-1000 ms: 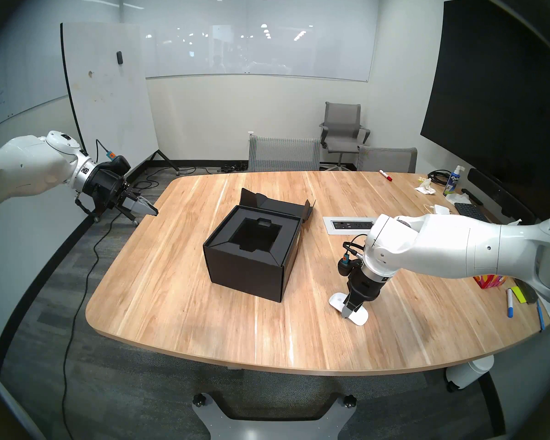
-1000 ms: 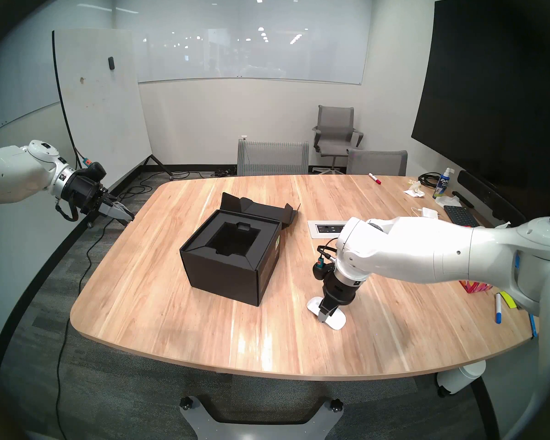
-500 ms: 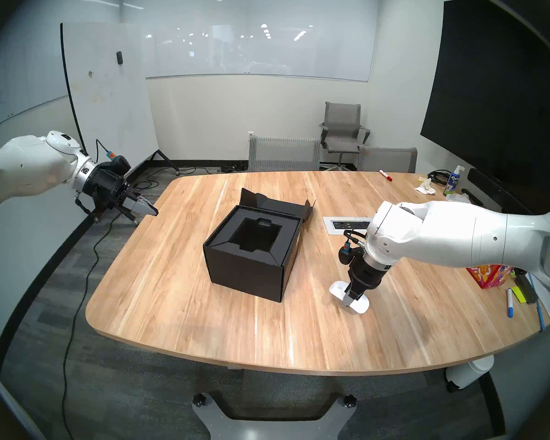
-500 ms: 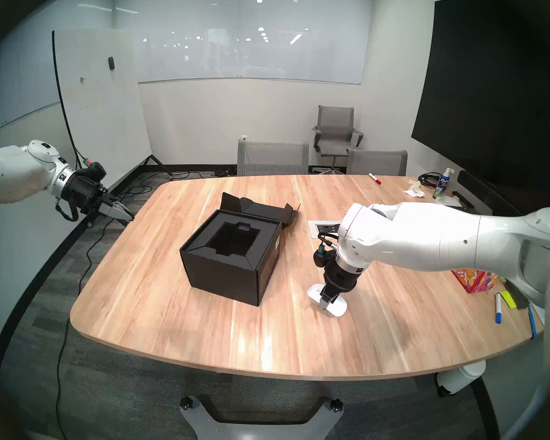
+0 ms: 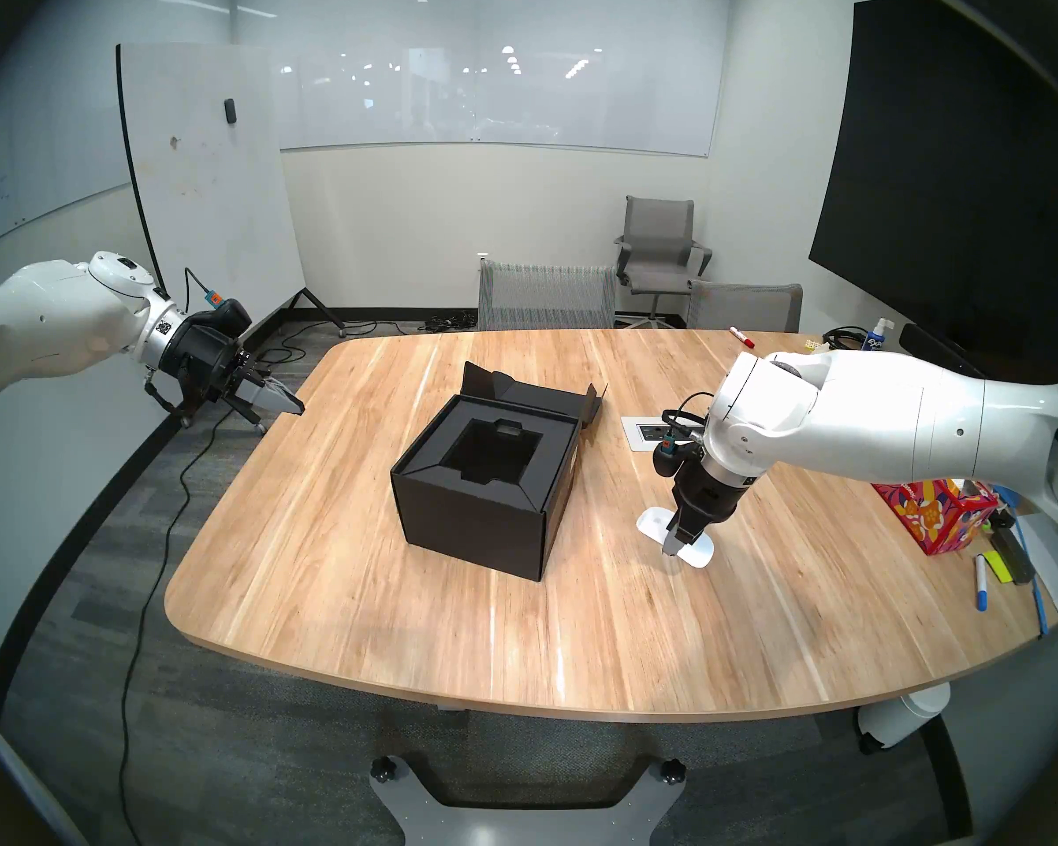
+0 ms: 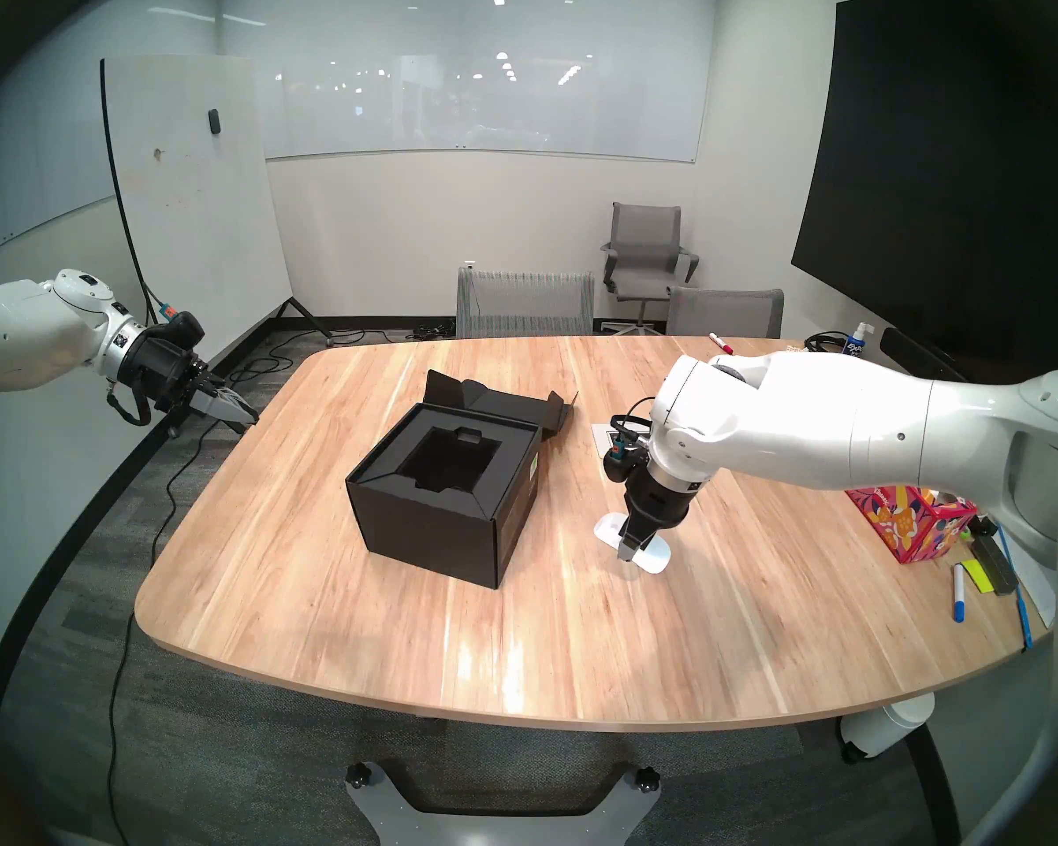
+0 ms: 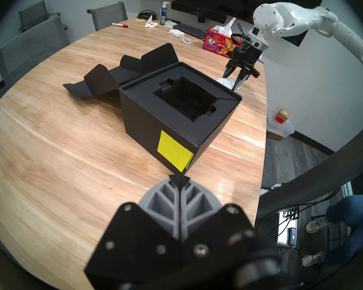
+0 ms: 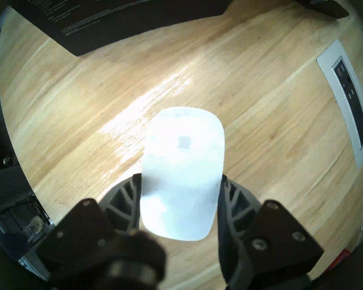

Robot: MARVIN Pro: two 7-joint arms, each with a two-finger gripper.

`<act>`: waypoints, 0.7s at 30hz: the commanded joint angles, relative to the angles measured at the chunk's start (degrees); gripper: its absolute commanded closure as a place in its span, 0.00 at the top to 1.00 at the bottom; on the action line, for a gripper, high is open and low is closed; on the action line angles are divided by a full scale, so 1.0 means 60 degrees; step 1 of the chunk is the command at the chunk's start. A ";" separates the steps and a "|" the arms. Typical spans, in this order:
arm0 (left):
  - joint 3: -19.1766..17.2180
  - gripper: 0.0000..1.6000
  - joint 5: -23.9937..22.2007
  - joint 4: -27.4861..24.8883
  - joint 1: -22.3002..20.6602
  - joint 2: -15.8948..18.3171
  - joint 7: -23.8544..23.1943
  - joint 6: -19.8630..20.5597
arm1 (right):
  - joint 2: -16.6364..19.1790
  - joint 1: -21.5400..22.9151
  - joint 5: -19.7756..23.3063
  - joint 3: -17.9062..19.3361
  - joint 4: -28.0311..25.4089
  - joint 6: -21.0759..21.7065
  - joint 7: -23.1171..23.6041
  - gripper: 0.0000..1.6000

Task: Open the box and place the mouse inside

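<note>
The black box (image 5: 484, 484) stands open mid-table, its lid flap (image 5: 545, 399) folded back and its recessed insert bare; it also shows in the head right view (image 6: 447, 503) and the left wrist view (image 7: 176, 124). My right gripper (image 5: 673, 549) is shut on the white mouse (image 5: 652, 521) and holds it a little above the table, right of the box. The right wrist view shows the mouse (image 8: 182, 168) clamped between both fingers (image 8: 124, 199). My left gripper (image 5: 297, 406) is shut and empty, at the table's far left edge.
A red patterned tissue box (image 5: 936, 515), markers (image 5: 981, 582) and sticky notes lie at the right edge. A white power outlet panel (image 5: 642, 436) is set in the table behind the right gripper. Chairs (image 5: 545, 295) stand at the far side.
My right gripper has risen off the table with the mouse in it and moved a little farther back. The left arm and the box have not moved.
</note>
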 commanded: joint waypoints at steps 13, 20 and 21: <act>-0.0041 0.00 -0.0063 -0.0001 -0.0189 -0.0008 0.0004 -0.0002 | -0.0552 0.1399 -0.0598 -0.0197 0.0517 -0.0015 0.0993 0.00; -0.0039 0.00 -0.0064 -0.0002 -0.0191 -0.0008 0.0004 -0.0002 | -0.0790 0.1631 -0.0802 -0.0156 0.0802 -0.0015 0.1365 0.00; -0.0040 0.00 -0.0063 -0.0001 -0.0190 -0.0008 0.0004 -0.0003 | -0.0834 0.1663 -0.0826 -0.0124 0.0847 -0.0015 0.1388 0.00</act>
